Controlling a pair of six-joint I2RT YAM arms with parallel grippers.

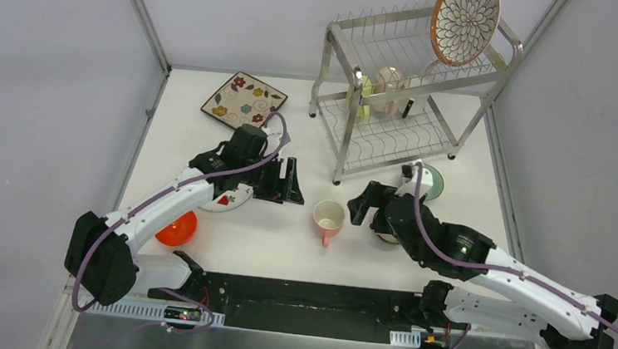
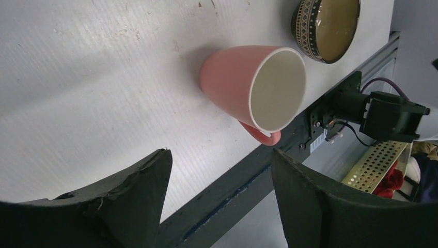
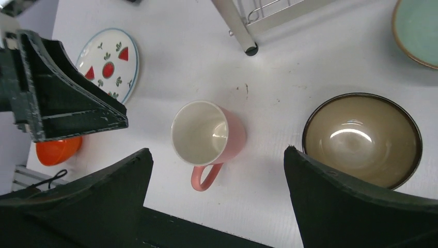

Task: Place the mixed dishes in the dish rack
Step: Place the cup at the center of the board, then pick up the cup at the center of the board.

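A pink cup (image 1: 329, 219) stands upright on the white table between my two grippers, its handle toward the near edge. My left gripper (image 1: 297, 182) is open and empty just left of it; in the left wrist view the cup (image 2: 253, 88) lies beyond the fingertips. My right gripper (image 1: 356, 210) is open and empty just right of the cup (image 3: 206, 133). The dish rack (image 1: 404, 90) stands at the back right, with a round petal-pattern plate (image 1: 465, 22) on its top tier and pale cups (image 1: 389, 89) below. The brown bowl (image 3: 361, 139) sits under my right arm.
A square floral plate (image 1: 244, 100) lies at the back left. A white plate with red figures (image 3: 108, 62) sits under my left arm, and an orange bowl (image 1: 176, 227) is near the left base. A mint bowl (image 1: 432, 182) lies by the rack's front leg (image 3: 235, 26).
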